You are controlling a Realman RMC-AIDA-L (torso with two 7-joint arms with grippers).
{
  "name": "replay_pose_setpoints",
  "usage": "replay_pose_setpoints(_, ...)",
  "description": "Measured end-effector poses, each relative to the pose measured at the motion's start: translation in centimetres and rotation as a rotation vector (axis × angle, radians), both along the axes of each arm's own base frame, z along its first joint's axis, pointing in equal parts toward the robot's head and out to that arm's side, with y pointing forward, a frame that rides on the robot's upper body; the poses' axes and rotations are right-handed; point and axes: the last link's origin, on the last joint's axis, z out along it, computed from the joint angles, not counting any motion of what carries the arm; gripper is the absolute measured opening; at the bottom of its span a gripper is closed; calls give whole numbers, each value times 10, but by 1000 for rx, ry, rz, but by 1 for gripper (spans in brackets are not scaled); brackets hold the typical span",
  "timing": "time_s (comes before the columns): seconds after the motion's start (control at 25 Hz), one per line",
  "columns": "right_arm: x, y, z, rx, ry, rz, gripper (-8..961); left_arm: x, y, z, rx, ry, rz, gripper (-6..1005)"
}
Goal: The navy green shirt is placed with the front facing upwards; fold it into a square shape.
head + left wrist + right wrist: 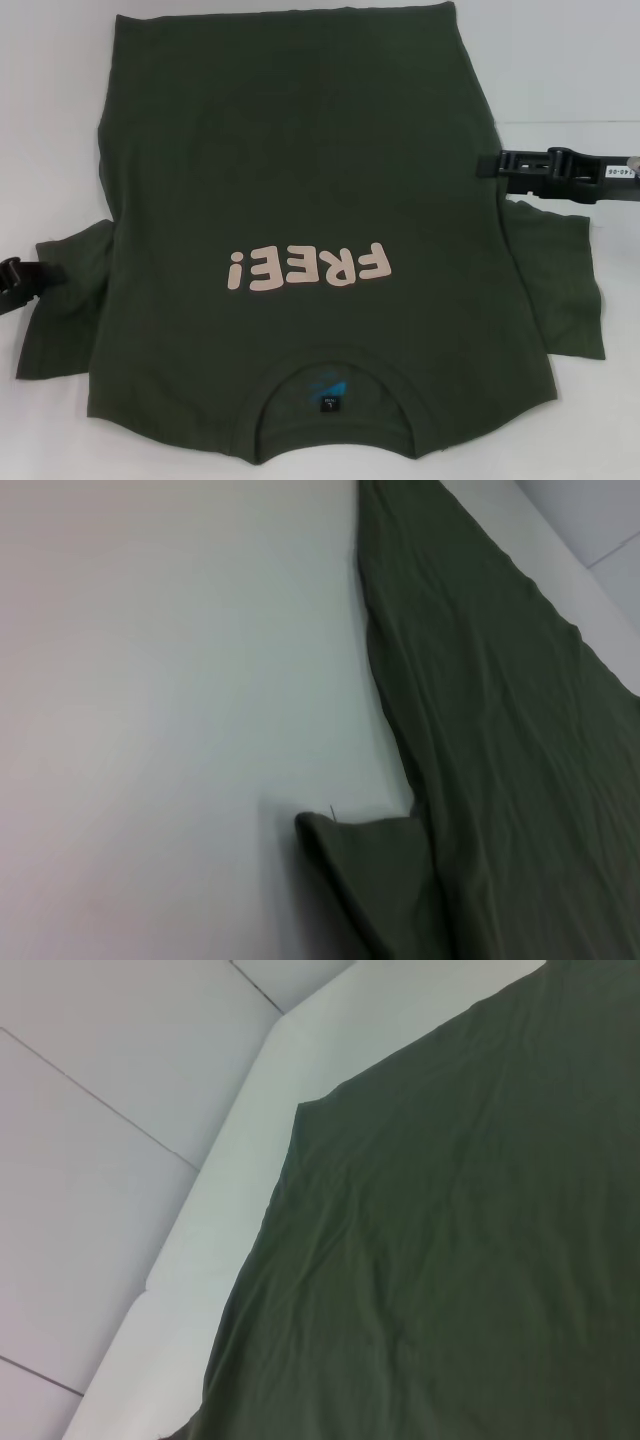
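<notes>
The navy green shirt (300, 150) lies flat on the white table with its front up. Its pink "FREE!" print (308, 268) reads upside down, and the collar with its blue label (328, 390) is nearest me. My left gripper (15, 280) sits at the tip of the left sleeve (65, 300). My right gripper (490, 165) reaches in sideways to the shirt's right side edge, just above the right sleeve (560, 280). The left wrist view shows the shirt's side (500, 730) and a sleeve corner (380, 880). The right wrist view shows green cloth (450, 1240) up to the hem corner.
The white table (580, 60) shows bare on both sides of the shirt and beyond its hem. In the right wrist view the table's edge (230, 1160) runs close to the hem corner, with tiled floor (80, 1160) past it.
</notes>
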Motion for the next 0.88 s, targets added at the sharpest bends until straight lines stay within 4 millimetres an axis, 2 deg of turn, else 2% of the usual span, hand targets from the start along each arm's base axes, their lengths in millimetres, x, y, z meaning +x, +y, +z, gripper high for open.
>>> replay_pose_setpoints(0.16,1,0,1,4,4,-4,836,0,0,1,-4,10,-1,176)
replay_pose_setpoints(0.4,1,0,3,11,7,-7,836,-1,1,1,-17,30,-5,-1)
replay_pose_setpoints(0.6,2,0,3,12,7,-8,836,2,5,8,-25,83,-38,-2)
replay_pose_setpoints(0.88,2,0,3,13,6,-9,836,18,23,25,-85,324,-170,-3)
